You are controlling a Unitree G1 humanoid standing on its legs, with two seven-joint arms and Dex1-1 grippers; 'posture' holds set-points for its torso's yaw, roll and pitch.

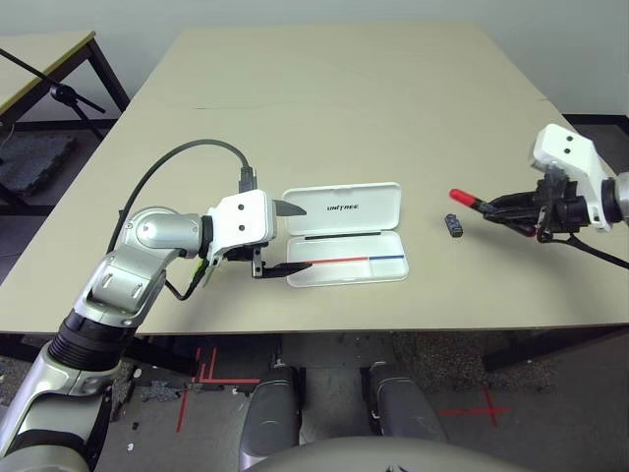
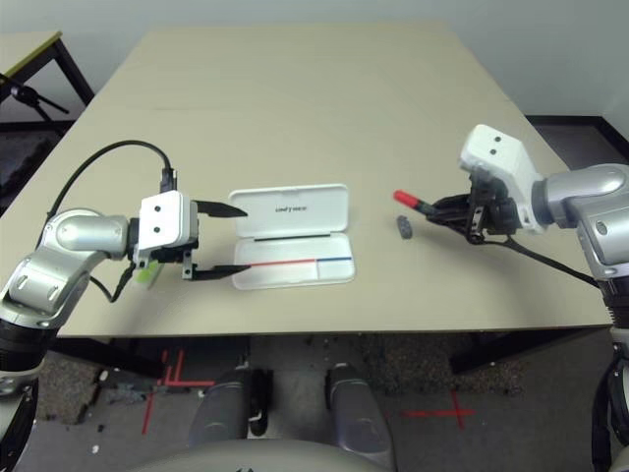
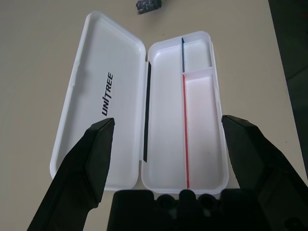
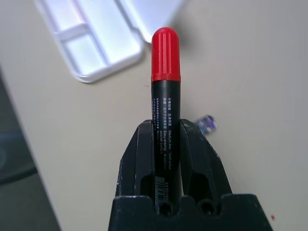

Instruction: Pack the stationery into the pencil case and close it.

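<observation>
At the far left a lime-green and white highlighter (image 2: 145, 274) peeks out beneath the left arm, lying on the table (image 1: 324, 118); it looks light and smooth, so I would grip it across the middle of the barrel; the left gripper (image 1: 291, 237) hovers at the case's left end with its fingers spread wide and nothing between them; next comes the pencil case (image 1: 346, 246), lying open, lid flat toward the far side, tray near; its hard plastic seems stiff but light and liable to slide when pushed, so the lid is best pressed shut with the tray steadied; right of the case sits the small dark block (image 1: 453, 225), tiny and easy to knock away; furthest right, the right gripper (image 4: 166, 132) is clamped on the marker (image 4: 166, 91) by its dark barrel, red cap pointing toward the case; rigid, slick, a mid-barrel hold suits it.
</observation>
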